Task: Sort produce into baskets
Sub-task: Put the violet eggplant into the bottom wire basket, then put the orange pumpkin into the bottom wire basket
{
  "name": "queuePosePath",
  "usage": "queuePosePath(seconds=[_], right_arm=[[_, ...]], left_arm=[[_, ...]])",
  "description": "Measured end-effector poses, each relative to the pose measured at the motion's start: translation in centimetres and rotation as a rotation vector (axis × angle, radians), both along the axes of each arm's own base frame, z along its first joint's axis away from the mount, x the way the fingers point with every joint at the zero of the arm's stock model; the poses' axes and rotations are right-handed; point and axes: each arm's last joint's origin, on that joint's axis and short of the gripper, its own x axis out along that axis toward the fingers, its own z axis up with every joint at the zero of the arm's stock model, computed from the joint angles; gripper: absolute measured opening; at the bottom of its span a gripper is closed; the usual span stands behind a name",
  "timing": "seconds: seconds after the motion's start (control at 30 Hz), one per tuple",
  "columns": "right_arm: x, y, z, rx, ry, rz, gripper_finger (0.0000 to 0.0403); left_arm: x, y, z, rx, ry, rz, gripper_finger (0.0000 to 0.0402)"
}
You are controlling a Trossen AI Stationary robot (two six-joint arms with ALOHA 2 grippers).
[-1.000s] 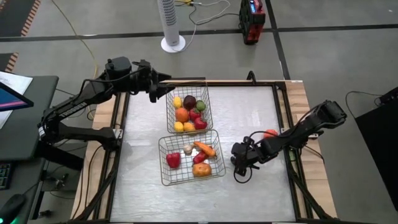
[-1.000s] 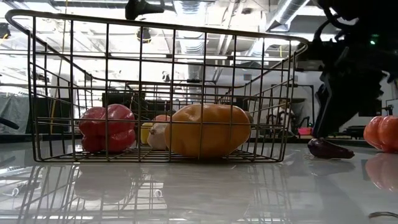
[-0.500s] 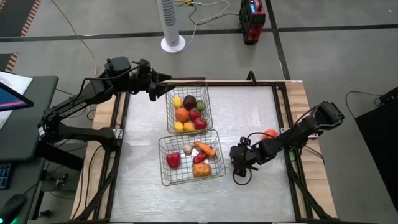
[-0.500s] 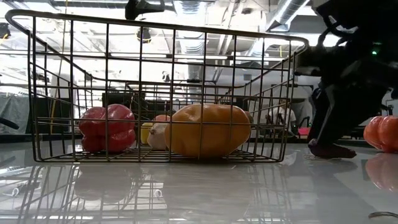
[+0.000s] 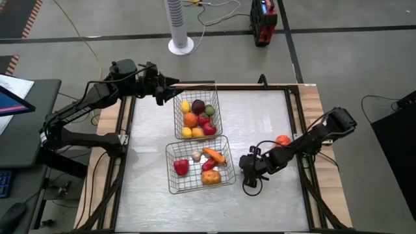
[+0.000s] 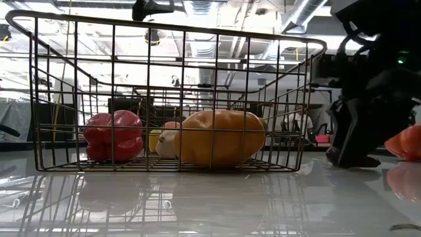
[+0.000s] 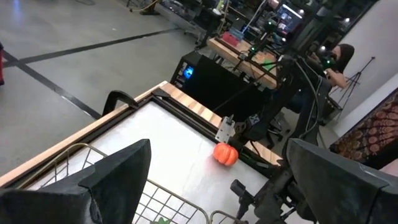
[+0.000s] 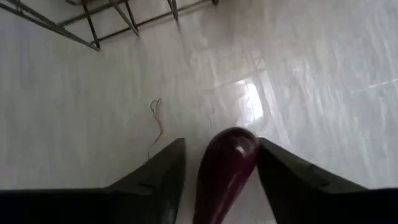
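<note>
A dark purple eggplant (image 8: 225, 168) lies on the white table, right of the near wire basket (image 5: 170, 190). My right gripper (image 5: 248, 172) is down at the table, open, one finger on each side of the eggplant and lying along it. In the low view the gripper (image 6: 352, 141) hides most of the eggplant. The near basket holds a red pepper (image 5: 181, 167), a carrot (image 5: 214, 155) and an orange-yellow piece (image 6: 220, 137). The far basket (image 5: 175, 104) holds several round fruits. My left gripper (image 5: 164, 96) is open above the far basket's far left corner. My right gripper's fingers (image 8: 165, 177) stand on either side of the eggplant, slanting down from the table's right. The eggplant lies on the table between them. I cannot tell whether they touch it.
An orange pumpkin-like piece (image 5: 282, 140) sits on the table near the right edge, behind my right arm; it also shows in the low view (image 6: 408, 141). A raised dark frame (image 5: 296, 91) borders the table. Bare tabletop lies near and right of the baskets.
My right gripper has come down and a little toward the table's near left, over the eggplant, so its fingers now stand on either side of it. In the low view the eggplant, plain a second ago, is now mostly hidden behind the gripper.
</note>
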Motion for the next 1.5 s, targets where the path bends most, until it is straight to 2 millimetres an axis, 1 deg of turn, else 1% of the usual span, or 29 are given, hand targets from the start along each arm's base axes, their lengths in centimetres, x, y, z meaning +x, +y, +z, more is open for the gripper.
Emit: queuePosePath(seconds=[0.1, 0.2, 0.3, 0.4, 0.5, 0.6, 0.7, 0.87, 1.0, 1.07, 1.13, 1.2, 1.37, 1.43, 1.5], right_arm=[[0.1, -0.1, 0.8, -0.006, 0.012, 0.001, 0.0161], [0.0, -0.6, 1.9, -0.037, 0.066, 0.002, 0.0112], [0.2, -1.6, 3.8, -0.045, 0.085, -0.03, 0.0081], [0.6, -2.6, 6.0, -0.049, 0.043, -0.031, 0.0076], [1.5, -3.9, 8.8, -0.048, -0.05, -0.038, 0.0084], [2.1, -5.5, 11.7, -0.038, -0.142, -0.084, 0.0091], [2.8, -6.8, 14.0, -0.022, -0.222, -0.14, 0.0092], [4.2, -7.9, 16.6, 0.073, -0.408, -0.147, 0.0092], [5.4, -7.7, 17.3, 0.155, -0.523, -0.089, 0.0094], [5.9, -7.6, 16.7, 0.184, -0.502, -0.059, 0.0102], [6.2, -7.6, 16.5, 0.218, -0.498, -0.034, 0.0123], [6.5, -7.5, 15.8, 0.255, -0.466, -0.041, 0.0157], [6.8, -7.6, 15.4, 0.305, -0.442, -0.096, 0.0259], [6.5, -7.9, 14.9, 0.304, -0.379, -0.122, 0.0289], [5.9, -8.3, 14.3, 0.333, -0.288, -0.201, 0.0306]], left_arm=[[0.0, 0.0, 0.0, 0.009, 0.002, -0.002, 0.0363], [0.0, 0.0, 0.0, 0.01, 0.003, -0.003, 0.0363], [0.0, 0.0, 0.0, 0.029, 0.007, -0.007, 0.0363], [0.0, 0.0, 0.0, 0.058, 0.012, -0.011, 0.0363], [0.0, 0.0, 0.0, 0.08, 0.017, -0.015, 0.0363], [0.0, 0.0, 0.0, 0.082, 0.017, -0.015, 0.0363], [0.0, 0.0, 0.0, 0.103, 0.022, -0.019, 0.0363], [0.0, 0.0, 0.0, 0.138, 0.031, -0.021, 0.0363], [0.0, 0.0, 0.0, 0.168, 0.039, -0.023, 0.0363], [0.0, 0.0, 0.0, 0.181, 0.043, -0.026, 0.0363], [0.0, 0.0, 0.0, 0.191, 0.045, -0.028, 0.0363], [0.0, 0.0, 0.0, 0.2, 0.047, -0.031, 0.0363], [0.0, 0.0, 0.0, 0.228, 0.057, -0.043, 0.0363], [0.0, 0.0, 0.0, 0.242, 0.059, -0.045, 0.0363], [0.0, 0.0, 0.0, 0.245, 0.059, -0.055, 0.0363]])
